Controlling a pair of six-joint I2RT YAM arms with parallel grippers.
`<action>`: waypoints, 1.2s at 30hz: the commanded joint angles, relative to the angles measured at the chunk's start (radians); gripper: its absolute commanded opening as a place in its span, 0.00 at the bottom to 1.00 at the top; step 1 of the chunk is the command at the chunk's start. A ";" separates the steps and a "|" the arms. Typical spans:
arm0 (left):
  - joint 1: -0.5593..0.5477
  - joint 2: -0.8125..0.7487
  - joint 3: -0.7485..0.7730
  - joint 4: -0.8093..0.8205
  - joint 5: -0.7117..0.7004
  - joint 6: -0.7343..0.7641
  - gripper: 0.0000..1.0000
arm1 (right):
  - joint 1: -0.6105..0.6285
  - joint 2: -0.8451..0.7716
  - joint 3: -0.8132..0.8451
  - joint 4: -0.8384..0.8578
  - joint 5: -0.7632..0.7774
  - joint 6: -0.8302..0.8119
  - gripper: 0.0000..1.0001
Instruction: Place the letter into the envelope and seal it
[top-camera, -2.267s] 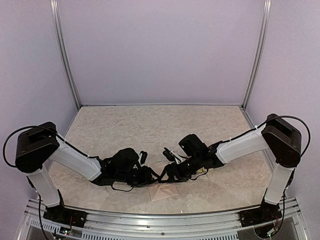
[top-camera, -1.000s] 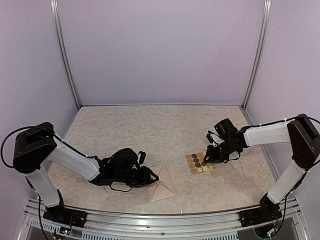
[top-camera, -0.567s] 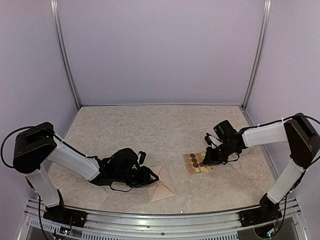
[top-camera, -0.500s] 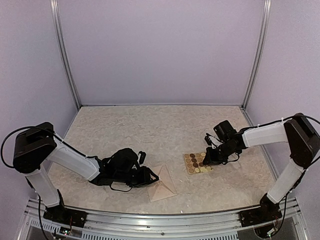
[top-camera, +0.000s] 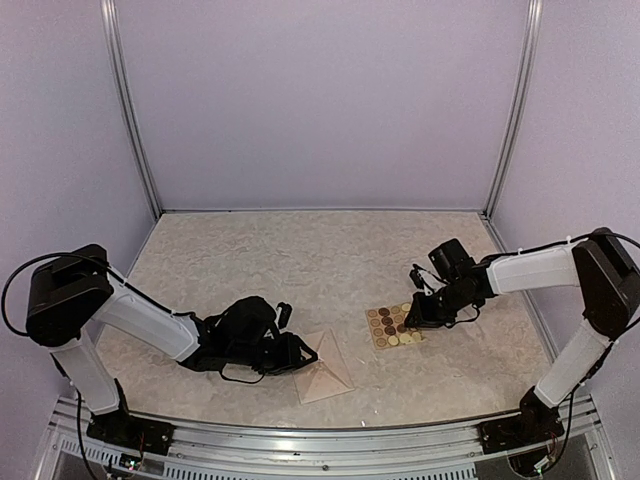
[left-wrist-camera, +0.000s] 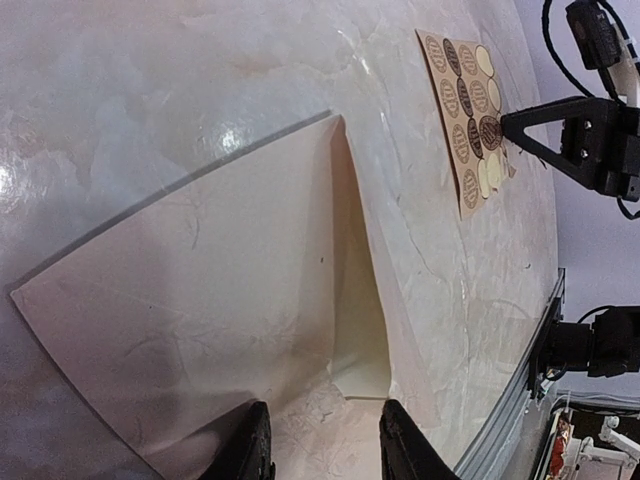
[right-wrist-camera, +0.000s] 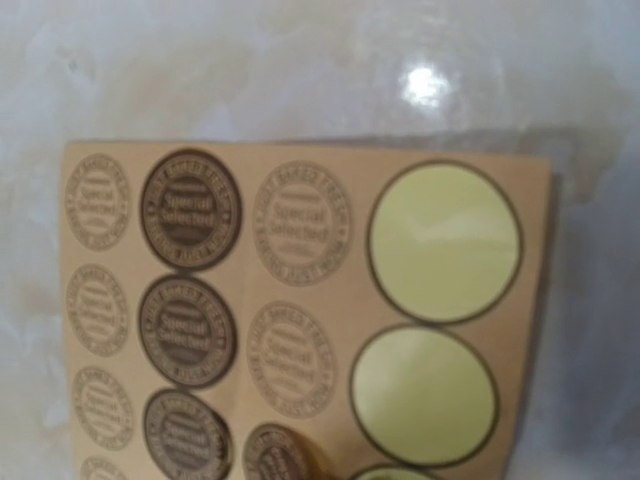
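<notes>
One step seems left, sealing: the folded envelope is pinned at 6 o'clock by the parted left hand; the sticker card is touched by the closed right hand.

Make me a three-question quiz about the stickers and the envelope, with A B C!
1. Where is the sticker card? A) in a drawer B) at the right gripper's tips C) on a chair
2. What colour are the blank round stickers? A) red B) pale yellow C) blue
3. The envelope is: A) lying on the table B) held in the air C) torn in half
Answers: B: the tips are right at it. B: the wrist view shows yellow. A: it rests there.
</notes>
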 joint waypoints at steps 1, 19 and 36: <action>-0.007 -0.003 -0.012 -0.045 -0.013 0.003 0.35 | -0.005 -0.011 -0.015 0.006 -0.005 0.007 0.15; -0.007 0.007 -0.008 -0.039 -0.004 0.003 0.35 | -0.003 -0.001 -0.023 0.044 -0.039 0.008 0.12; -0.007 0.008 -0.009 -0.037 -0.004 0.002 0.35 | 0.003 0.046 -0.016 0.059 -0.052 0.002 0.06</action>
